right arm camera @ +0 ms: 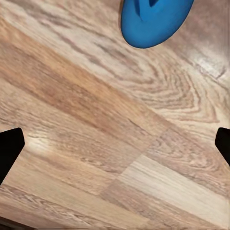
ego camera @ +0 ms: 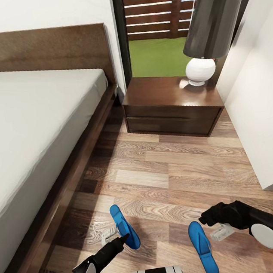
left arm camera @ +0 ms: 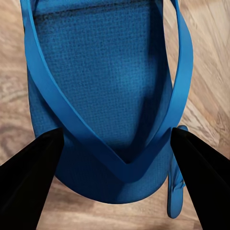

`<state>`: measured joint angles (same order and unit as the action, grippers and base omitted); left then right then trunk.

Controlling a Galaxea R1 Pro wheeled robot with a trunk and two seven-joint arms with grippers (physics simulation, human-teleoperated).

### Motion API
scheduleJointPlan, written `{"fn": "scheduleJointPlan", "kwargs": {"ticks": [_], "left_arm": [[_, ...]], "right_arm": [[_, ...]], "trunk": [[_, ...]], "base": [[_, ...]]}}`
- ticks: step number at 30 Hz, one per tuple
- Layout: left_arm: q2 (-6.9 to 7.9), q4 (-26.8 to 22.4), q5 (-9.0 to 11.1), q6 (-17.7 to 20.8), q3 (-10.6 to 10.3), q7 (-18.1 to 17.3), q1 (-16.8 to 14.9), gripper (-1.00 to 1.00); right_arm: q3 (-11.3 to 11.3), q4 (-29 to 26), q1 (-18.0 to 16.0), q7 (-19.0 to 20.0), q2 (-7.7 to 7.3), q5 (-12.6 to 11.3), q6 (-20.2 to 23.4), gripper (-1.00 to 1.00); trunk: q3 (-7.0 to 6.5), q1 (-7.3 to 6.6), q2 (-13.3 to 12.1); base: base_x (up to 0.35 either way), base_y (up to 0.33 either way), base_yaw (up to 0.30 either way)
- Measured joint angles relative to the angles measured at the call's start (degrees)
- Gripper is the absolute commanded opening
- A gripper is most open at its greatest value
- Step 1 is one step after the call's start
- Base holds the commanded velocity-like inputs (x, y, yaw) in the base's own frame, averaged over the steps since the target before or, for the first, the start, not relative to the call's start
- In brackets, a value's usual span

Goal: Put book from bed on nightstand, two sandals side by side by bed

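Two blue sandals beside bed, one on wood floor, the other held up off it by left claw. Left sandal near bed frame, angled; right sandal well apart, not yet side by side. Left claw closed, fingers holding left sandal's toe end, straps between them. Right claw open, empty, above bare floor near right sandal's tip. Judgement: sandals light, thin, flexible; sole likely droops; grip across sole edge near strap junction. Nightstand with lamp beyond, at head of bed.
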<state>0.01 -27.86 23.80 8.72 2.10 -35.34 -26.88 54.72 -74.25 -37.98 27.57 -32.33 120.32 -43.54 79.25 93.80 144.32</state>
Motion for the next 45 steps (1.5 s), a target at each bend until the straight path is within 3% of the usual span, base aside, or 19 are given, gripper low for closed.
{"fn": "scheduleJointPlan", "kwargs": {"ticks": [7,13,33,34,38,39,40,45], "left_arm": [[0.0,0.0,0.03,0.0,-0.03,0.0,0.0,-1.0],[0.0,0.0,0.01,0.0,0.01,0.0,0.0,-1.0],[0.0,0.0,0.07,0.0,0.02,0.0,0.0,-1.0],[0.0,0.0,0.07,0.0,0.02,0.0,0.0,-1.0],[0.02,0.0,0.06,0.0,0.02,0.0,0.0,-1.0],[0.01,0.0,0.06,0.0,0.02,0.0,0.0,-1.0],[0.0,0.0,0.06,0.0,0.02,-0.02,0.0,-1.0],[0.0,0.0,0.06,0.0,0.02,-0.01,0.0,-1.0]], "right_arm": [[0.03,-0.22,0.0,-0.07,0.02,-0.08,2.21,1.0],[0.11,-2.5,0.12,-0.09,0.03,-0.11,2.42,1.0],[-0.05,-2.14,0.35,-0.14,0.01,-1.07,2.69,1.0],[-0.06,-2.11,0.35,-0.16,0.01,-1.79,2.69,1.0],[-0.13,-1.85,0.35,-0.17,-0.04,-8.42,2.69,1.0],[-0.15,-1.83,0.35,-0.18,-0.06,-10.48,2.69,1.0],[-0.23,-1.73,0.35,-0.18,-0.12,-14.97,2.68,1.0],[-0.37,-0.03,0.35,-0.16,-0.15,-17.36,2.66,1.0]], "trunk": [[0.0,0.0,0.0],[0.0,0.0,0.0],[0.0,0.0,0.0],[0.0,0.0,0.0],[0.0,0.0,0.0],[0.0,0.0,0.0],[0.0,0.0,0.0],[0.0,0.0,0.0]], "base": [[0.0,0.0,0.0],[0.0,0.0,0.0],[0.0,0.0,0.0],[0.0,0.0,0.0],[0.0,0.0,0.0],[0.0,0.0,0.0],[0.0,0.0,0.0],[0.0,0.0,0.0]]}}
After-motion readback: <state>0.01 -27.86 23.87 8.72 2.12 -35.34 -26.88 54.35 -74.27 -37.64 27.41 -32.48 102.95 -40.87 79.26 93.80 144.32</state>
